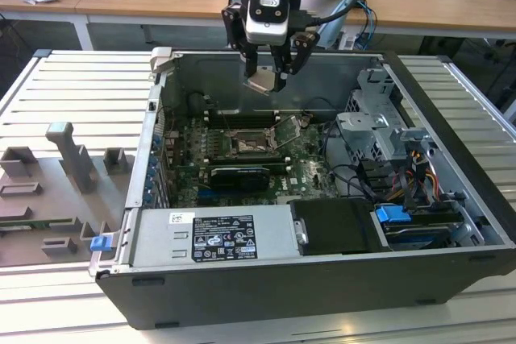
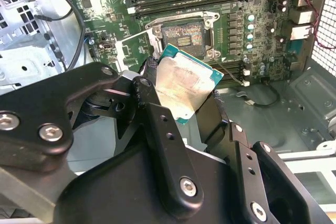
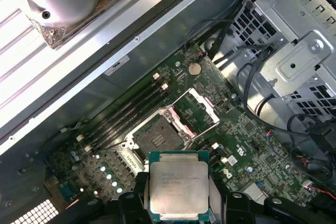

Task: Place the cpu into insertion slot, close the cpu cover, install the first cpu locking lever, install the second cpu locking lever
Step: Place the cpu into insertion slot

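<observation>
We see one gripper (image 1: 266, 78) hanging over the open computer case (image 1: 322, 300), its two fingers (image 3: 137, 195) clenched on opposite edges of the one cpu (image 1: 260, 84), which is up in the air, well above the motherboard and apart from it. In the exterior view the chip sits tilted between the fingertips, not level. It is square, so we find no long axis. In the first wrist view its silver top (image 3: 178, 184) faces the camera and carries a few lines of dark print, with a thin green rim around it. In the second wrist view one corner of the cpu (image 2: 186, 85) points toward the insertion slot (image 2: 184, 38). There is one slot (image 3: 155, 139), uncovered, with its dark centre showing. The one cpu cover (image 3: 194, 109) stands swung up just beside it on its hinge edge. Next to the slot we count what look like four long black memory slots (image 3: 128, 113). A white printed label (image 1: 224, 237) lies on the power supply at the case's front, and there are two blue plastic pieces, one (image 1: 99, 241) on the case's outer edge and one (image 1: 393, 215) by the drive bay.
</observation>
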`<state>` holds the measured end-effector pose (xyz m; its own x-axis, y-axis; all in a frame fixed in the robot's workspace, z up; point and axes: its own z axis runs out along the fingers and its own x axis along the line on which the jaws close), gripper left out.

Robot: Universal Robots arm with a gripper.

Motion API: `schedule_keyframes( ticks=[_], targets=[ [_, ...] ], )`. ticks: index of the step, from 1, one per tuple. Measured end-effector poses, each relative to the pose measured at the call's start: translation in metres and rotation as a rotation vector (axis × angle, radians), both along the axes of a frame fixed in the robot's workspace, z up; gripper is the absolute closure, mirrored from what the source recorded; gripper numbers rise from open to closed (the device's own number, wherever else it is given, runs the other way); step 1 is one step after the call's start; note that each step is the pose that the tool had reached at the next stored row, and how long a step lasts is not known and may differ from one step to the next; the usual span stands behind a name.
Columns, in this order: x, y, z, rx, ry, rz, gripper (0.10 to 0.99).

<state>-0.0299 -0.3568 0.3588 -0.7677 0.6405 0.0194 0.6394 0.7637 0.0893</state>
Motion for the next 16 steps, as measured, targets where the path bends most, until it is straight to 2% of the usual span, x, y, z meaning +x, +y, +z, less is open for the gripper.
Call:
schedule_keyframes(
  ticks=[16],
  targets=[
    [0.0, 0.0, -0.0006, 0.0, 0.0, -0.051, 0.545]
  ],
)
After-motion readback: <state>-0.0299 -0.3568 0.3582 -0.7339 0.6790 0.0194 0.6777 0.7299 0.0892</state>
